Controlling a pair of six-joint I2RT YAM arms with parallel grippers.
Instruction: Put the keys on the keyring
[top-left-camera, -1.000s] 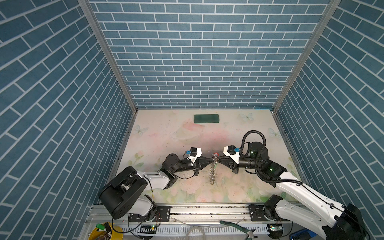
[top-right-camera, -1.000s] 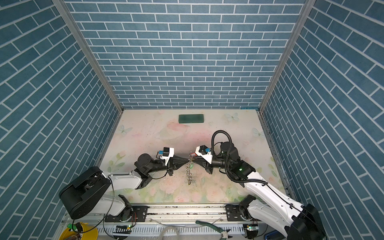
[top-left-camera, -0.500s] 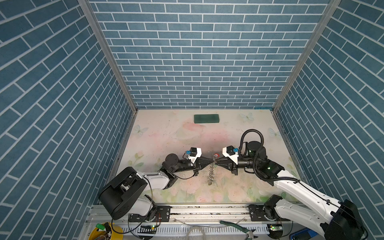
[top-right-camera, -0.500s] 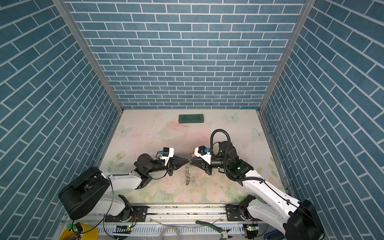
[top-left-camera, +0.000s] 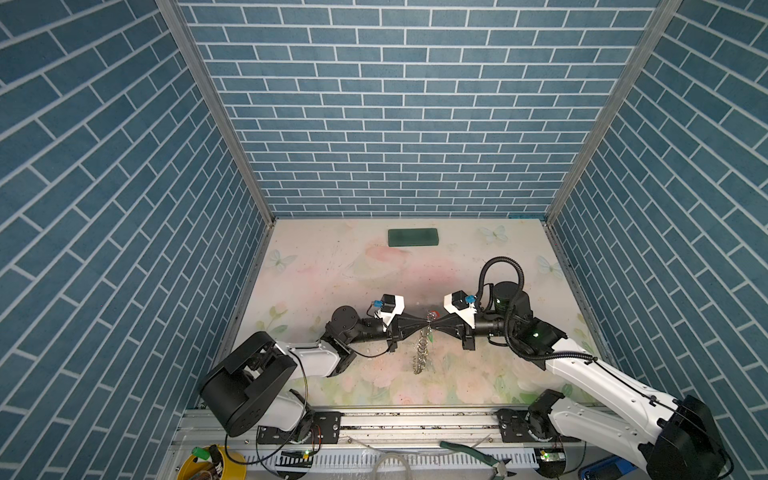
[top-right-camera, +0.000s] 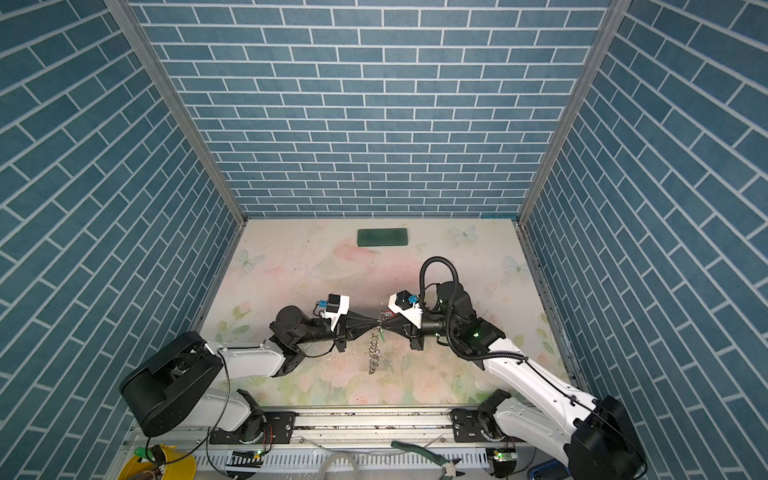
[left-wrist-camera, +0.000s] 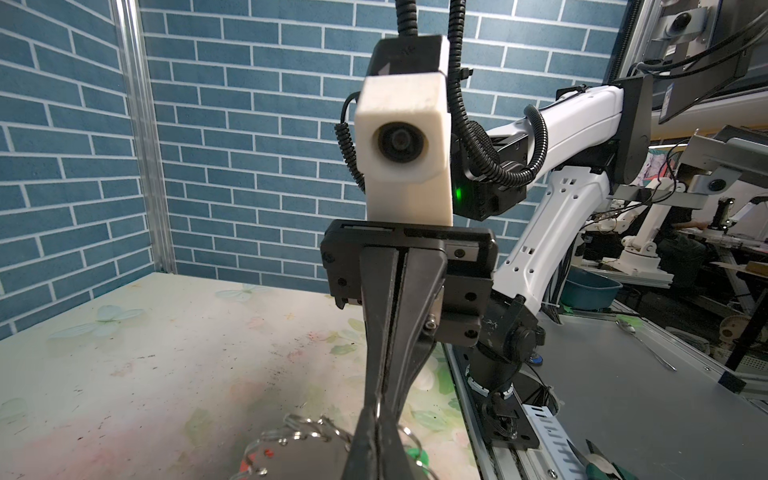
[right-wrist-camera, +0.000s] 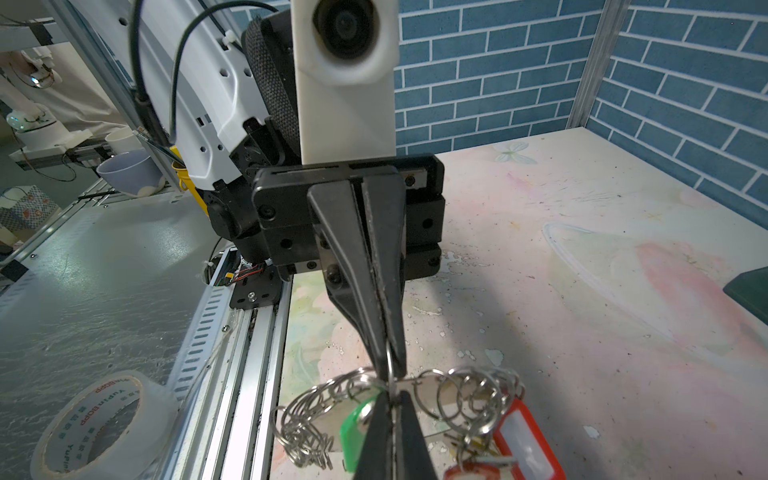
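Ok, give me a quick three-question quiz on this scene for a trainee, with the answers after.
1. True or false: the left gripper and the right gripper meet tip to tip, each shut on the keyring.
2. What lies at the back of the table? A) a red ball B) a dark green block C) a blue book
3. Fill in: in the right wrist view, a ____ tag hangs on the far side of the fingers from the green tag.
Key: 1 true; 2 B; 3 red, the red tag.
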